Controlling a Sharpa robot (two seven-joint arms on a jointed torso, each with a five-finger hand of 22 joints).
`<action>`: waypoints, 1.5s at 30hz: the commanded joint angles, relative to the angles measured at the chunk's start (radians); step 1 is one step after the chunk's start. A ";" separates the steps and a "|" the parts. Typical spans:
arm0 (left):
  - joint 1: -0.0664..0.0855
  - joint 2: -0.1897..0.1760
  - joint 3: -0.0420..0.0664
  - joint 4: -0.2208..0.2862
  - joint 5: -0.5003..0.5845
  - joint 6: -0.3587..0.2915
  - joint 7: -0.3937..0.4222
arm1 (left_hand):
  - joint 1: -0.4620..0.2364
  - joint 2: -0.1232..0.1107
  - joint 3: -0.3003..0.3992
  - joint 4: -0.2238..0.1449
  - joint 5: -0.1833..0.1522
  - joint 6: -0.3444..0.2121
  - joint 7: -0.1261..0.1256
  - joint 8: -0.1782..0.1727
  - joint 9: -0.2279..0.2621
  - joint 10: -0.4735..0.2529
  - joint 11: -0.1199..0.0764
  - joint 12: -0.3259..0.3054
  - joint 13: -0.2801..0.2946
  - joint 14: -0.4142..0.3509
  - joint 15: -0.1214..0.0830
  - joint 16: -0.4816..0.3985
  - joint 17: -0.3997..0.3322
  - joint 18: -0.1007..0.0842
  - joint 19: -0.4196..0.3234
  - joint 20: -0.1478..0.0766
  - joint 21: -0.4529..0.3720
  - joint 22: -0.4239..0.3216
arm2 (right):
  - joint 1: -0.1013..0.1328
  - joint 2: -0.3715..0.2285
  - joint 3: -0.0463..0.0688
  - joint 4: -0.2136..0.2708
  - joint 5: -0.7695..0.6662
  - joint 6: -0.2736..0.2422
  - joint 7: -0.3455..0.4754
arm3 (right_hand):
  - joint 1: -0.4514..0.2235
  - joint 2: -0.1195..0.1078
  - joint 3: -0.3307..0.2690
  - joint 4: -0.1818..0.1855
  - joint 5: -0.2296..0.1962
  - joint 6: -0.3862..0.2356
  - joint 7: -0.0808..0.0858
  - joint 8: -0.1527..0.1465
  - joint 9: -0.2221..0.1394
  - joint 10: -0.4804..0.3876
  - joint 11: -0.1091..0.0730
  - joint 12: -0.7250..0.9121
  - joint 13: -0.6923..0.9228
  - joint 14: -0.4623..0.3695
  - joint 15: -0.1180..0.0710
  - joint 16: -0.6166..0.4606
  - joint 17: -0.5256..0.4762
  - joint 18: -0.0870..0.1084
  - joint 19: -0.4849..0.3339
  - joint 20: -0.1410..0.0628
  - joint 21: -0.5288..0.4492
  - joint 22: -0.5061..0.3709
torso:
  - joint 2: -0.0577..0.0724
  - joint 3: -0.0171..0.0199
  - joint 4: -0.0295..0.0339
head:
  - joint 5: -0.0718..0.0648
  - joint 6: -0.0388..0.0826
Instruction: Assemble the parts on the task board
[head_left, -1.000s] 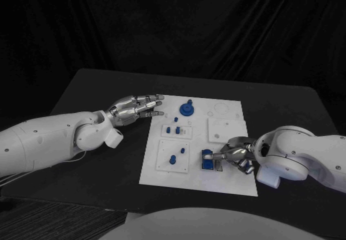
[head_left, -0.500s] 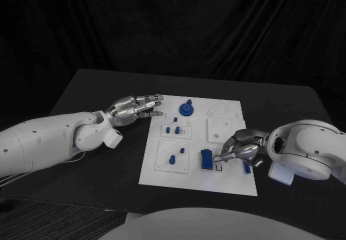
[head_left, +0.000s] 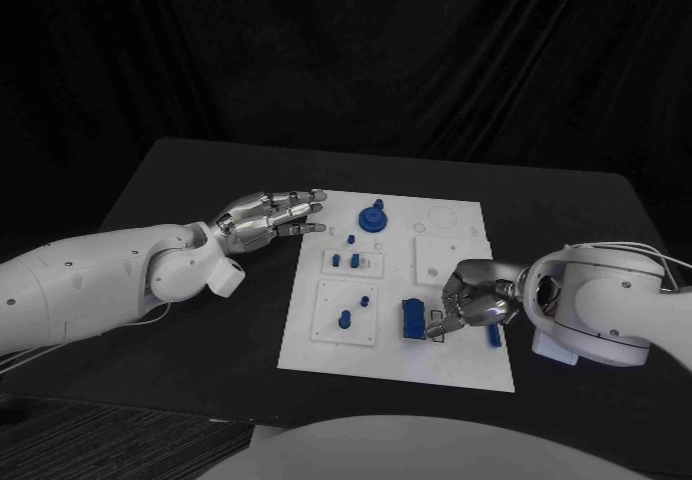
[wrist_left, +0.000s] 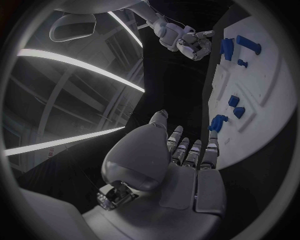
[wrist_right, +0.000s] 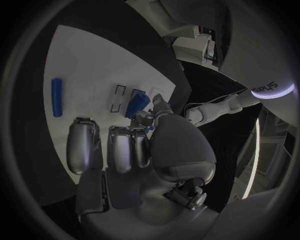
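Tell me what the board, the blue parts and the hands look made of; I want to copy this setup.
The board looks like matte white plastic: flat, even, with shallow moulded recesses. The parts look like solid-coloured hard plastic, with a dull sheen, perhaps printed. The left hand and right hand look metallic, with silver segments catching bright highlights; whether metal or coated plastic is unclear.

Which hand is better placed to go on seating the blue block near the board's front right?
The right hand: its fingertips are already at the blue block. The left hand hovers open off the task board's far left edge.
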 joint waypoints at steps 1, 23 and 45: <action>-0.002 0.001 0.001 0.002 0.006 0.017 0.010 | -0.002 0.005 -0.001 0.006 -0.001 -0.003 0.005 0.003 0.000 0.006 0.003 0.004 0.001 0.000 0.003 0.004 0.002 0.009 0.003 0.002 0.006 -0.001 | -0.013 0.006 0.000 -0.009 -0.101 0.005 0.023 | 0.009 0.007 -0.001 0.000 0.014 0.011 -0.003 0.013 0.034 0.105 -0.008 0.004 0.263 0.084 -0.006 -0.002 0.165 0.011 0.025 -0.007 0.005 0.196 | 0.001 0.0009 -0.0001 | 0.001 0.000; -0.002 -0.004 0.001 0.003 0.006 0.020 0.007 | -0.006 0.006 -0.002 0.009 -0.004 -0.004 0.007 0.004 0.000 0.009 0.007 0.006 0.002 0.001 0.006 0.006 0.002 0.009 0.004 0.002 0.006 -0.001 | -0.051 0.050 0.000 -0.057 -0.113 -0.050 0.043 | -0.002 0.022 0.011 0.032 0.290 0.013 -0.011 -0.009 0.062 0.105 -0.015 0.004 0.263 0.083 -0.013 -0.005 0.161 0.012 0.024 -0.013 0.001 0.195 | 0.002 -0.0004 0.0004 | 0.003 0.000; -0.002 -0.012 0.001 0.008 0.006 0.021 0.003 | -0.007 0.006 -0.002 0.010 -0.005 -0.003 0.007 0.004 0.000 0.010 0.008 0.007 0.002 0.004 0.007 0.008 0.003 0.009 0.005 0.003 0.007 -0.001 | -0.058 0.033 0.000 -0.057 -0.109 -0.058 0.040 | -0.061 -0.042 -0.015 0.140 -0.108 -0.189 -0.003 -0.313 -0.016 0.105 -0.009 0.004 0.263 0.083 -0.008 -0.005 0.159 0.012 0.024 -0.009 -0.002 0.195 | 0.001 -0.0009 0.0004 | 0.003 0.000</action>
